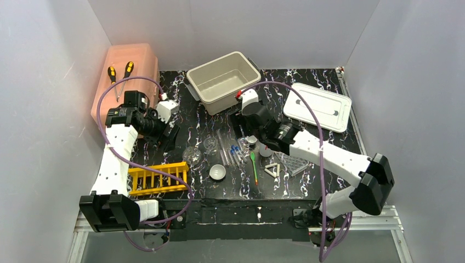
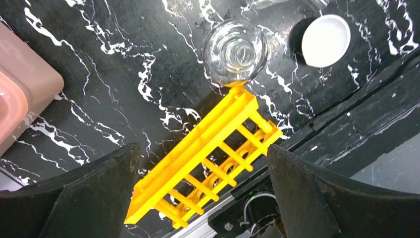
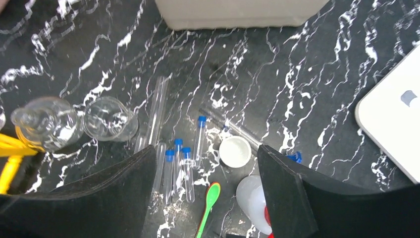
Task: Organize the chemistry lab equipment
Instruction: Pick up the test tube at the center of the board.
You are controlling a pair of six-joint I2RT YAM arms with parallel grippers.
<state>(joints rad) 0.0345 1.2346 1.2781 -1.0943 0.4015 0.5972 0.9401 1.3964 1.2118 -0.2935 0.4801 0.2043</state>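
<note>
While left tool (image 2: 200,153) and right tool (image 3: 205,151) gape empty, the yellow rack (image 1: 158,178) lies flat, long axis roughly left-right.

Blue-capped tubes (image 3: 187,176), green spoon (image 3: 212,194), glass flask (image 3: 47,123), white squeeze bottle (image 3: 251,201)

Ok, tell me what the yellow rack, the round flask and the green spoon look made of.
The yellow rack is likely moulded plastic: uniform bright colour, slight gloss. The flask looks like clear glass, see-through with sharp highlights, though clear plastic is possible. The green spoon is probably plastic: smooth, edged in red-orange, slightly shiny.
</note>
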